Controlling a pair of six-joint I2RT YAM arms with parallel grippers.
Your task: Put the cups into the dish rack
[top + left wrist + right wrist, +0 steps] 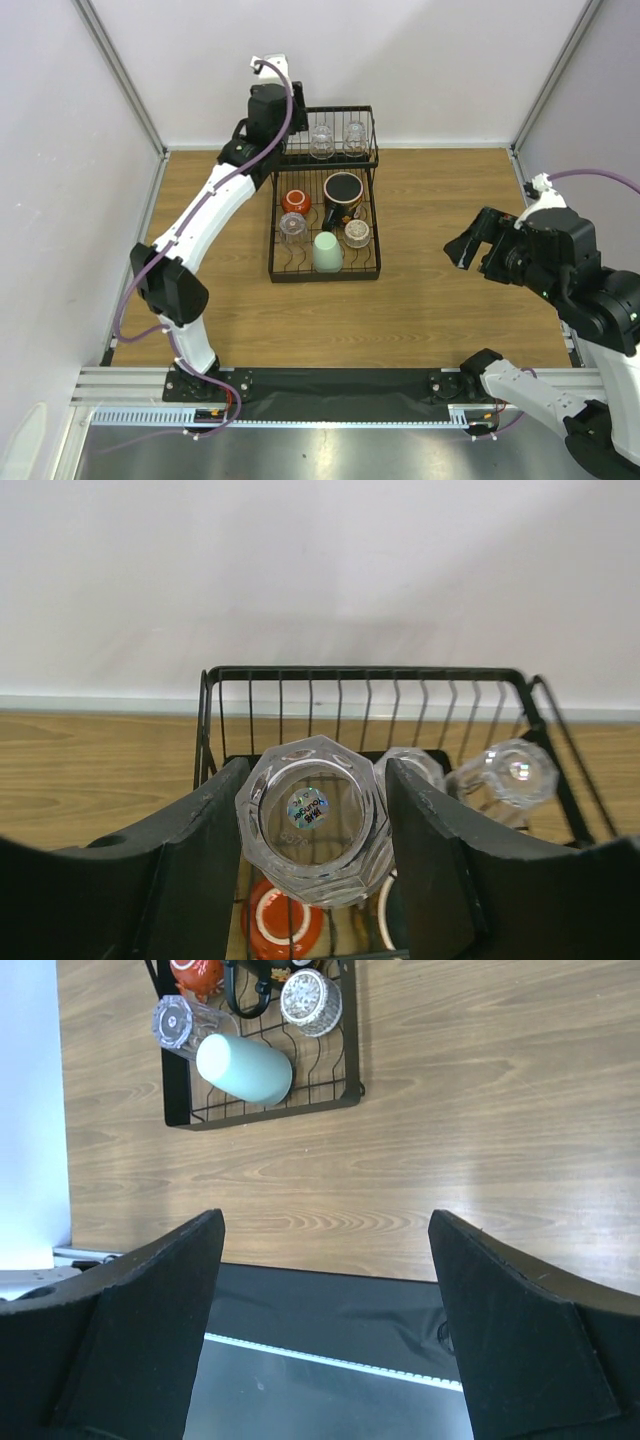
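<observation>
The left gripper [318,830] is clamped on a faceted glass tumbler [312,805]. It holds the glass over the raised basket [360,672] of the dish rack [272,255] at the tabletop's far edge, beside two tumblers [515,770] standing there. I'd call this the placing step: next, lower the glass into a free spot and let go. The right gripper [325,1220] hangs spread and empty near the right edge.

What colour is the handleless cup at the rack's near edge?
The cup is mint green, clearest in the right wrist view.

Cups [343,190] (1 mint-green cup [327,252]) in black dish rack [325,278]
</observation>
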